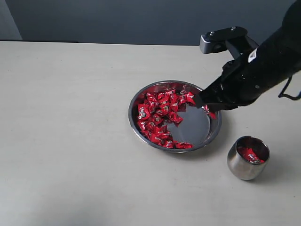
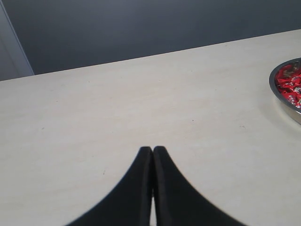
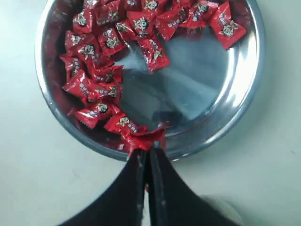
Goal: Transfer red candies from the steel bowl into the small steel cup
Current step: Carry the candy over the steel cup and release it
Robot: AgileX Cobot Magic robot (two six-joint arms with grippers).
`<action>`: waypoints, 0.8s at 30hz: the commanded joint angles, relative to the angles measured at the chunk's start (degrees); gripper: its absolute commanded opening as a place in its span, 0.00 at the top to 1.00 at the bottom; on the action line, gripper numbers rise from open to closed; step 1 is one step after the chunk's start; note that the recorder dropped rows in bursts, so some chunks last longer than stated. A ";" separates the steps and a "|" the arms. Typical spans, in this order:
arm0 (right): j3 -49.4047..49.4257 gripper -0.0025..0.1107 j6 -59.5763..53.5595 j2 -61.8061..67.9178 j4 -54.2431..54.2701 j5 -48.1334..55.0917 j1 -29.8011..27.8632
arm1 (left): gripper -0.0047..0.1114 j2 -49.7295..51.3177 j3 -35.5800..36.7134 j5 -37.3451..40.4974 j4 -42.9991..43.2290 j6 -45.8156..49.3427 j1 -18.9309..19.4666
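Observation:
The steel bowl [image 1: 198, 126] sits mid-table with many red candies [image 1: 159, 115] heaped in its left half and back. My right gripper [image 1: 204, 105] hangs over the bowl's right rim, shut on one red candy [image 1: 210, 113]. In the right wrist view that gripper [image 3: 149, 151] pinches the candy's wrapper [image 3: 150, 139] just above the bowl's rim [image 3: 197, 143]. The small steel cup [image 1: 241, 168] stands to the bowl's front right and holds a few red candies [image 1: 251, 155]. My left gripper [image 2: 153, 149] is shut and empty over bare table, with the bowl's edge [image 2: 276, 92] far off to one side.
The pale table [image 1: 66, 132] stretches wide to the left of the bowl. A dark wall [image 1: 117, 19] runs behind the table's far edge. The right arm's black body [image 1: 263, 66] reaches in from the upper right, above the cup.

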 commanded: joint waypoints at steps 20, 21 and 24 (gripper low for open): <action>13.39 0.97 22.00 -9.97 -18.72 6.51 -0.22 | 0.96 -0.25 -0.06 -0.30 0.09 -0.32 -0.47; 13.50 0.97 23.31 -9.97 -20.20 6.51 -0.22 | 0.96 -0.25 -0.06 -0.30 0.09 -0.32 -0.47; 13.54 0.97 25.25 -9.97 -23.41 5.68 -0.22 | 0.96 -0.25 -0.06 -0.30 0.09 -0.32 -0.47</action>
